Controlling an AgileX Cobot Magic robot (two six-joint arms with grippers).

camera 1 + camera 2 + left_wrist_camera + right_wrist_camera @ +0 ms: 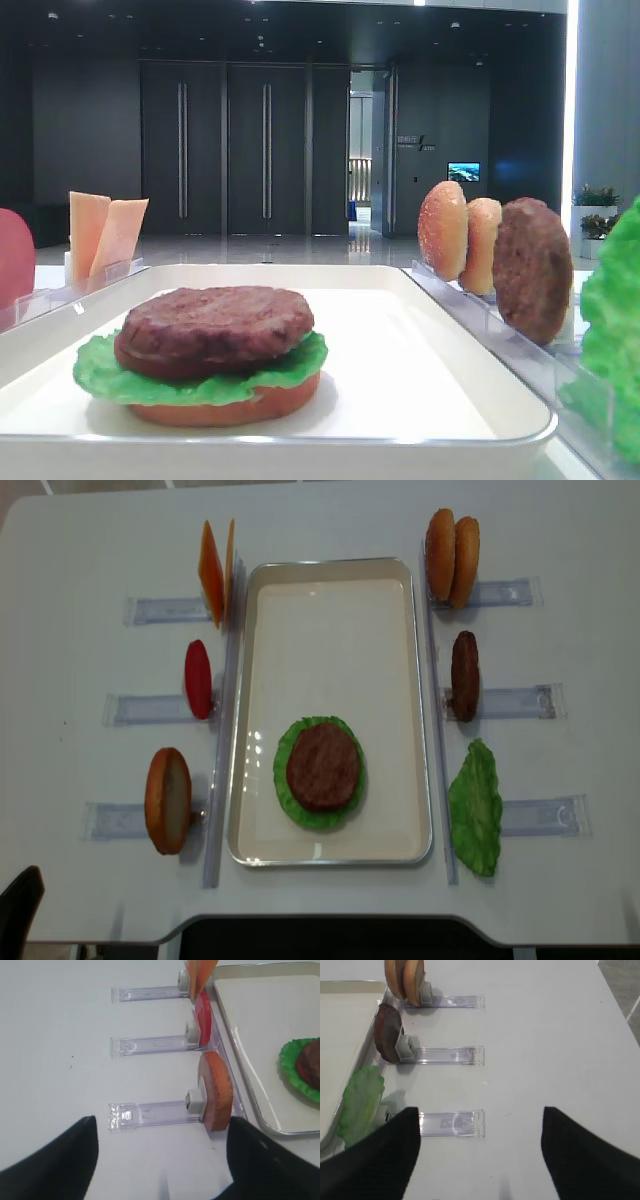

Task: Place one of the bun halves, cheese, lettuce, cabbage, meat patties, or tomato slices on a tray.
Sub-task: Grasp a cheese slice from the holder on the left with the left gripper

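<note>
With both grippers, left (160, 1160) and right (480, 1152), empty and wide, I judge the cheese (215, 570), upright left of the tray (330, 855), best pinched by its top edge.

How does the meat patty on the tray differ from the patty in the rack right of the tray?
The patty on the tray lies flat; the rack patty stands on edge. The tray patty is stacked on lettuce; the rack patty stands alone in its clear holder. Both are dark brown, round and grainy.
</note>
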